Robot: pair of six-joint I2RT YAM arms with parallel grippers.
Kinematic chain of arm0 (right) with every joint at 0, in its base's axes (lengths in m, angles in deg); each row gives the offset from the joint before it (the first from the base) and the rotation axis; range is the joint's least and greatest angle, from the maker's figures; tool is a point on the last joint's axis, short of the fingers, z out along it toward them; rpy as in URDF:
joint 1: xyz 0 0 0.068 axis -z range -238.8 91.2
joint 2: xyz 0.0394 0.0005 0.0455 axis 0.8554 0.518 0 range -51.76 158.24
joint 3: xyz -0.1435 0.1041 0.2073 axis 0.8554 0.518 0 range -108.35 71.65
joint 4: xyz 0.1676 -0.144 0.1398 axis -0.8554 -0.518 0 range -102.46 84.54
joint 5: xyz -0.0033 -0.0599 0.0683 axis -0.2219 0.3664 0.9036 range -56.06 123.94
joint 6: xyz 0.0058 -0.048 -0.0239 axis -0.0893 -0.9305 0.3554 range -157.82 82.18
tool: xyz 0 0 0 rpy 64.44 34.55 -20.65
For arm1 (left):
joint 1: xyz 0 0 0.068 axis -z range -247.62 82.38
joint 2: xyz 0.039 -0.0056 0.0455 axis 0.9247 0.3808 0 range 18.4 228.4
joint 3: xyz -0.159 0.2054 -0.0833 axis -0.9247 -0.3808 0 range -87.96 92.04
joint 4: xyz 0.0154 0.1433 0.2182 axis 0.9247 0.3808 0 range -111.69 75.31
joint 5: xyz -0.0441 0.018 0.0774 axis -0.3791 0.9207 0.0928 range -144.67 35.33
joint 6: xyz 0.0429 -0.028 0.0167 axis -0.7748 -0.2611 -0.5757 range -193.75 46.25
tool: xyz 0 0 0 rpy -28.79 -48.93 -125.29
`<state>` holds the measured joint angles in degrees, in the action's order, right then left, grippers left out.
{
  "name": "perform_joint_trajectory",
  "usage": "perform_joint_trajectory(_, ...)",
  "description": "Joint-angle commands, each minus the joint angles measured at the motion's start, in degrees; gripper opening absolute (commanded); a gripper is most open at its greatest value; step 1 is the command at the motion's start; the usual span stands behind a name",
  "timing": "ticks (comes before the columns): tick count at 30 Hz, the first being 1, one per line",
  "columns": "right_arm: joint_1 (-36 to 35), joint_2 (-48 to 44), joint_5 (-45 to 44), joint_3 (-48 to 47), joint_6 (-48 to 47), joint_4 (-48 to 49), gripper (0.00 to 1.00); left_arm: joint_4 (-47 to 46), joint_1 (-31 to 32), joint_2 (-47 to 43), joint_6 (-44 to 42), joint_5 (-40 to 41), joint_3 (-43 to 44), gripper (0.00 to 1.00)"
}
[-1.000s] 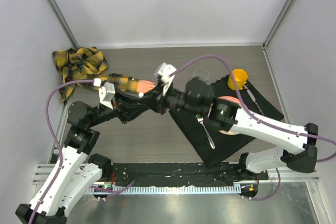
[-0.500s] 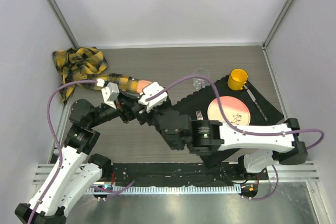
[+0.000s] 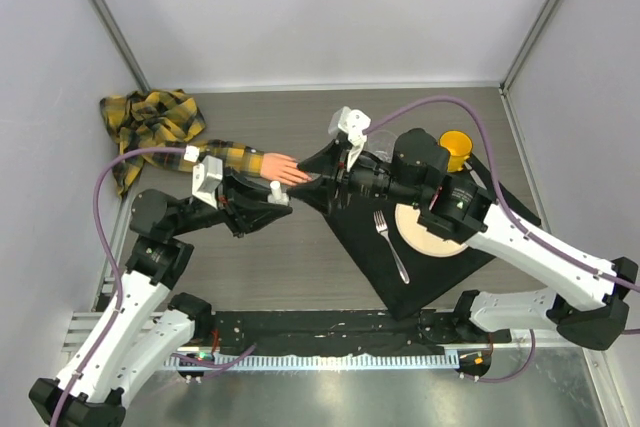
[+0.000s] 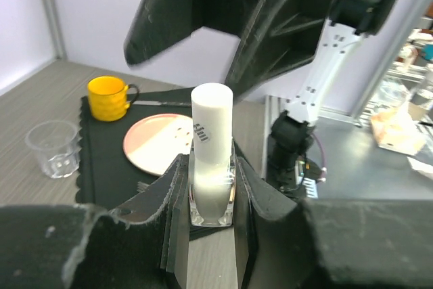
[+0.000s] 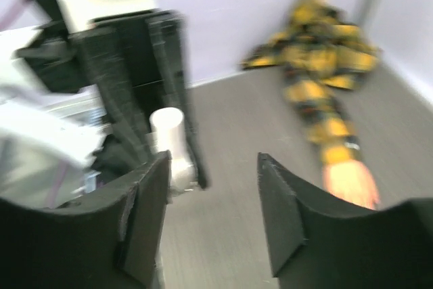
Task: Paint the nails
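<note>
**Right tool released beside the fake hand; left tool clenched on the bottle**

Top view. Half a second back the right arm lay low across the grey wood-grain worktop (image 3: 280,267), its tool hard by the left one, and most of the plate showed. Now that arm reaches over the round pink-and-white plate (image 3: 425,239) and hides part of it. The right tool (image 3: 312,182) is released, jaws apart, just beside the fingertips of the peach-pink fake hand (image 3: 280,168). The nails (image 3: 303,178) sit at those fingertips, too small to tell singly. The hand lies flat, coming out of a yellow-black plaid sleeve (image 3: 225,155). The left tool (image 3: 272,197) has not shifted and grips a small clear bottle with a tall white cap (image 3: 276,189) just beside the hand. A black scalloped mat (image 3: 440,272) carries the plate, a metal fork (image 3: 392,247) and a yellow mug (image 3: 460,147).

Left wrist view. The bottle stands upright between the finger pads. The dark print on its cap is too small to read. A clear plastic cup (image 4: 53,148) stands on the worktop just off the mat's edge. What cup and mug hold cannot be told.

Right wrist view. Blurred. The two fingers are spread and hold nothing; the bottle is left of them and the hand lower right.
</note>
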<state>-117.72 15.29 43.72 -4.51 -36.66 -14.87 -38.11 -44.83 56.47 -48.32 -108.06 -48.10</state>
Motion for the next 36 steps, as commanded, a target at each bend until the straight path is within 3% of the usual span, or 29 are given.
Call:
perform_joint_trajectory(1, 2.9, 1.4, 25.6, -0.1, 3.4, 5.2, 0.55, -9.0, 0.2, 0.4, 4.9, -5.5, 0.1, 0.0)
perform_joint_trajectory(2, 3.5, 1.7, 27.4, 0.2, 4.0, 6.2, 0.5, -9.5, 0.2, 0.7, 5.1, -5.8, 0.0, 0.0)
perform_joint_trajectory(7, 4.9, 2.7, 33.2, 1.3, 6.8, 12.9, 0.48, -10.0, 0.2, 0.9, 5.5, -6.1, 0.0, 0.0)
perform_joint_trajectory(22, 5.7, 7.9, 38.0, 0.6, 12.5, 20.7, 0.3, -10.8, 0.2, 0.9, 6.3, -6.9, 0.0, 0.0)
perform_joint_trajectory(25, 5.7, 8.0, 37.1, 0.7, 12.9, 20.7, 0.16, -10.5, 0.2, 0.8, 5.9, -6.2, 0.0, 0.0)
perform_joint_trajectory(26, 5.7, 7.8, 36.4, 0.7, 13.0, 20.2, 0.0, -10.0, 0.2, 0.5, 5.4, -5.7, 0.0, 0.0)
perform_joint_trajectory(29, 5.2, 7.2, 30.3, 1.6, 12.7, 18.0, 0.0, -4.6, 0.2, -0.4, 1.0, -0.9, 0.8, 0.0)
perform_joint_trajectory(30, 4.7, 6.4, 27.4, 2.0, 12.4, 17.3, 0.0, -2.3, 0.2, -0.6, -0.8, 0.7, 1.5, 0.0)
perform_joint_trajectory(33, -7.5, 5.6, -2.7, 1.1, 1.4, 6.0, 0.0, 6.8, 0.1, -1.1, -6.0, 9.2, 2.9, 0.0)
perform_joint_trajectory(34, -17.4, 6.6, -31.4, 0.4, -4.4, 5.2, 0.0, 7.6, 0.2, -1.1, -6.6, 10.7, 3.0, 0.0)
perform_joint_trajectory(36, -26.5, 11.1, -60.6, -3.7, -7.2, 6.4, 0.0, 9.6, 0.2, -0.9, -7.9, 13.2, 3.6, 0.0)
